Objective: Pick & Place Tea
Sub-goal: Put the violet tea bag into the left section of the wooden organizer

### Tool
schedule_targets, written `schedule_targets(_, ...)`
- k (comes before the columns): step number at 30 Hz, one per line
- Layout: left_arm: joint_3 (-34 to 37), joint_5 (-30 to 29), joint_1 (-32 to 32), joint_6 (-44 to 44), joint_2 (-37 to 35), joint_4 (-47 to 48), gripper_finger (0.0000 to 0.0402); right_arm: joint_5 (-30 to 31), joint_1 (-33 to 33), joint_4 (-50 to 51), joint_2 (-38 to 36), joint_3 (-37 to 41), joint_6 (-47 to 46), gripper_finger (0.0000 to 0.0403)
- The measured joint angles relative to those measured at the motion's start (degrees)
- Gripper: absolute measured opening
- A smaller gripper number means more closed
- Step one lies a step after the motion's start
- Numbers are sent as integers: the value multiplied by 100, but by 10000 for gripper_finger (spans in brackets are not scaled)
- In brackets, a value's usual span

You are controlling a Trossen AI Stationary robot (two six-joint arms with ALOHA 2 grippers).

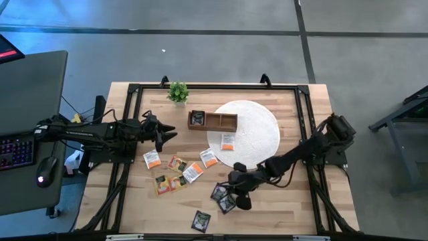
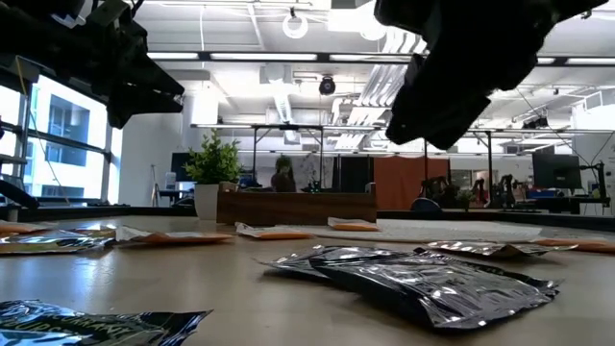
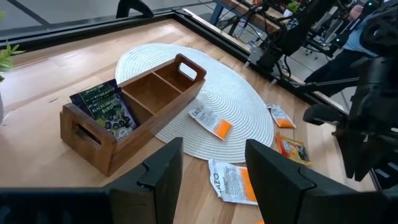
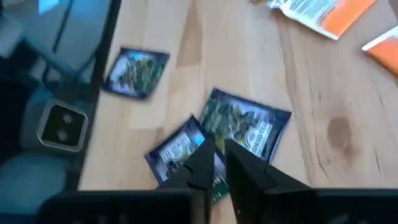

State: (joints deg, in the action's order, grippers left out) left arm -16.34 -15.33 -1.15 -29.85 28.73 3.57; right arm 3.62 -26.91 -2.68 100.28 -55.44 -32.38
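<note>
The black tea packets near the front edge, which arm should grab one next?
The right. Its gripper hangs directly over the black packets, fingers nearly closed. The left gripper waits open, far off beside the wooden tray.

The tray (image 1: 212, 120) sits partly on the mat (image 1: 257, 130), one sachet (image 1: 197, 118) in its left compartment; more sachets (image 1: 175, 173) lie scattered in front on the table (image 1: 294, 207).
</note>
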Motion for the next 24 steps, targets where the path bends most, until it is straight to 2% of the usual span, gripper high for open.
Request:
schedule_targets(5, 0, 2, 0, 0, 0, 68, 172, 7, -235, 74, 157, 11, -555, 105)
schedule_targets(13, 0, -22, 0, 6, 0, 131, 172, 1179, -512, 375, 222, 9, -892, 193)
schedule_targets(17, 0, -24, 0, 7, 2, 130, 172, 1196, -504, 259, 420, 0, -1202, 206)
schedule_targets(21, 0, -24, 0, 9, 1, 129, 172, 803, -512, -163, 872, 1, -1229, 203)
schedule_targets(24, 0, -27, 0, 11, 2, 129, 172, 853, -515, -264, 1078, -16, -1223, 197)
